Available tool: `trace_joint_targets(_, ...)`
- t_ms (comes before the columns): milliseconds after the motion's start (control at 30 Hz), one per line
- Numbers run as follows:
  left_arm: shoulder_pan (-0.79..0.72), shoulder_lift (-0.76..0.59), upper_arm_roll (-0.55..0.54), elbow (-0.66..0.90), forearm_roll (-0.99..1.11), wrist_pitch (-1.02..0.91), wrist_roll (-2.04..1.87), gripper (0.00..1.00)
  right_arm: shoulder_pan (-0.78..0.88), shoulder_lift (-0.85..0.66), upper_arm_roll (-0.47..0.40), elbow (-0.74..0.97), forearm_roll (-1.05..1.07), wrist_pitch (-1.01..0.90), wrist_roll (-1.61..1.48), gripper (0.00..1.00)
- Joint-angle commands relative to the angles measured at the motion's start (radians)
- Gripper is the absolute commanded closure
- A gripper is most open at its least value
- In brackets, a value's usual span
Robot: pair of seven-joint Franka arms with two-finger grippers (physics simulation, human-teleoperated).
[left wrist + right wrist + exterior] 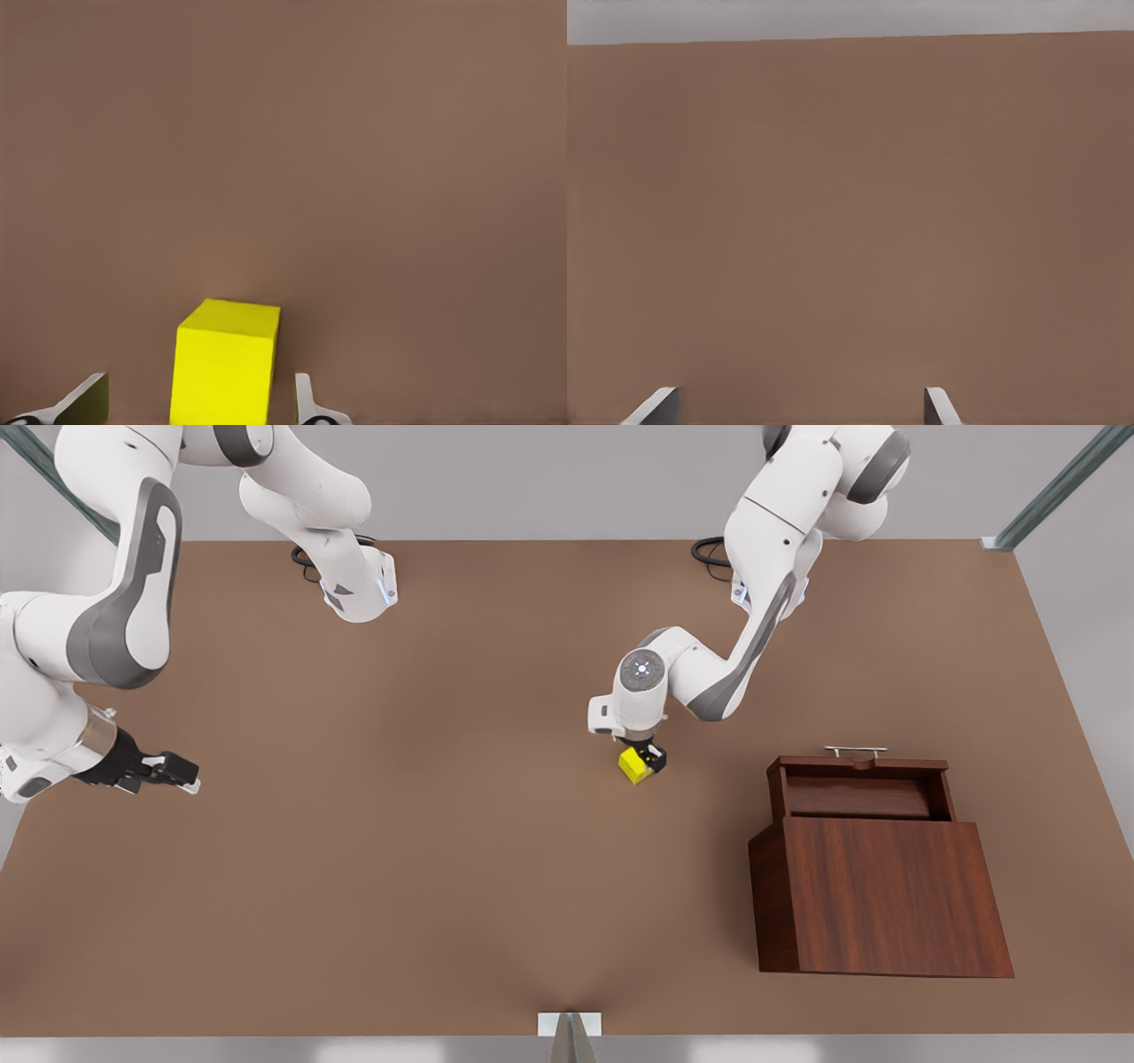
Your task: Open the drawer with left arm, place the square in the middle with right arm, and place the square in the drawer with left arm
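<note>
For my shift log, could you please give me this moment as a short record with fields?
drawer: dark reddish-brown wood drawer pulled open, nothing in it
cube: small bright yellow cube on the matte brown tabletop, mid-table
left tool: left tool at the cube, fingers open on either side of it, gaps showing
right tool: right tool open, waiting at the front view's left edge
</note>
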Motion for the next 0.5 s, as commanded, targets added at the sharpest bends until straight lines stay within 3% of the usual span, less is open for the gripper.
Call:
trace_joint_targets(0,0.0,0.0,0.0,-0.004,0.033,0.005,0.0,0.0,0.0,0.0,0.0,0.0,-0.006,0.002,0.0,0.0)
trace_joint_targets(167,-0.006,0.009,0.002,-0.086,0.036,0.116,-0.002,0.0,0.007,0.005,0.006,-0.002,-0.012,0.049,0.0,0.0)
trace_joint_targets(467,-0.006,0.024,0.009,-0.103,0.036,0.117,-0.002,0.0,0.006,0.022,0.008,0.0,-0.003,0.095,0.0,0.0)
